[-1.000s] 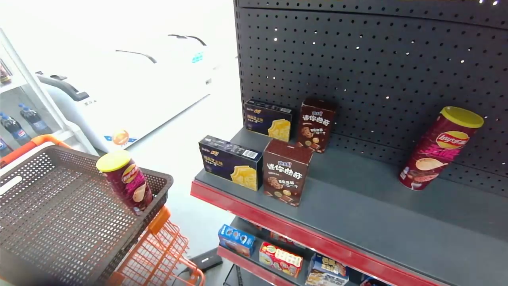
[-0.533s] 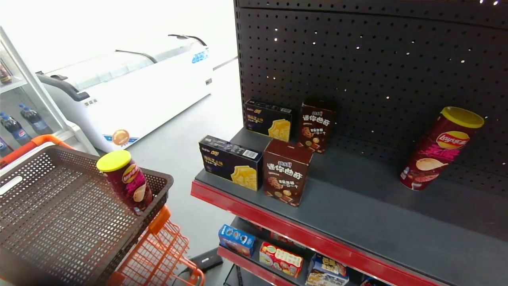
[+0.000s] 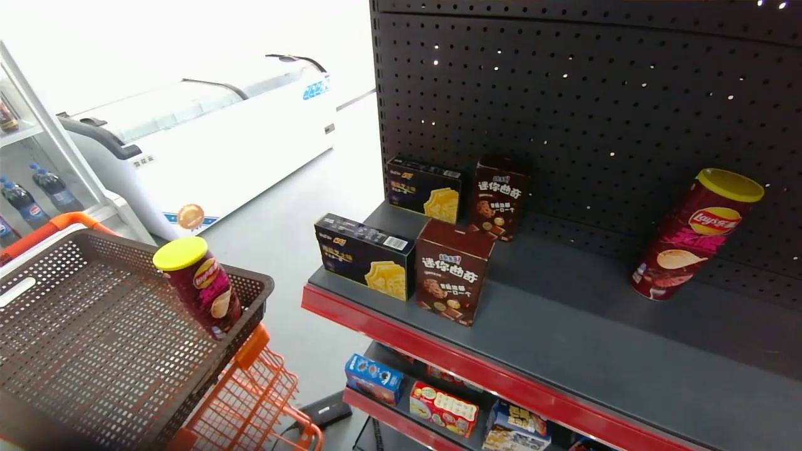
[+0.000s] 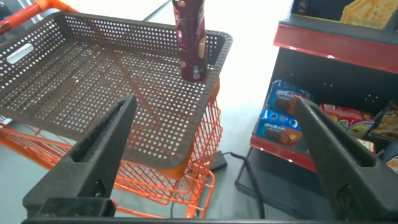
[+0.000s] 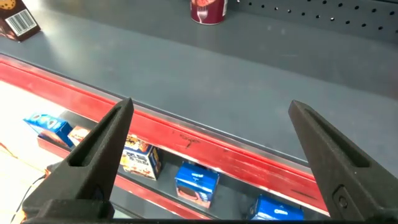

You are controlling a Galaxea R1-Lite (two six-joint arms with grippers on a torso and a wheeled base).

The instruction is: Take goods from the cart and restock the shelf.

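A maroon chip can with a yellow lid [image 3: 199, 286] stands upright in the far right corner of the brown perforated cart basket [image 3: 81, 351]. Its lower part shows as the chip can [image 4: 190, 38] in the left wrist view. A second chip can [image 3: 692, 235] stands against the pegboard at the back right of the grey shelf [image 3: 564, 338], seen as the can's base [image 5: 208, 10] from the right wrist. My left gripper [image 4: 214, 162] is open, low and in front of the basket. My right gripper [image 5: 217, 165] is open, in front of the shelf's red edge [image 5: 205, 140].
Two dark cracker boxes [image 3: 366, 255] and two brown cookie boxes [image 3: 452, 270] stand at the shelf's left end. The lower shelf [image 3: 432, 407] holds several snack packs. The orange cart frame [image 3: 250, 401] sits below the basket. A white chest freezer [image 3: 207, 156] stands behind.
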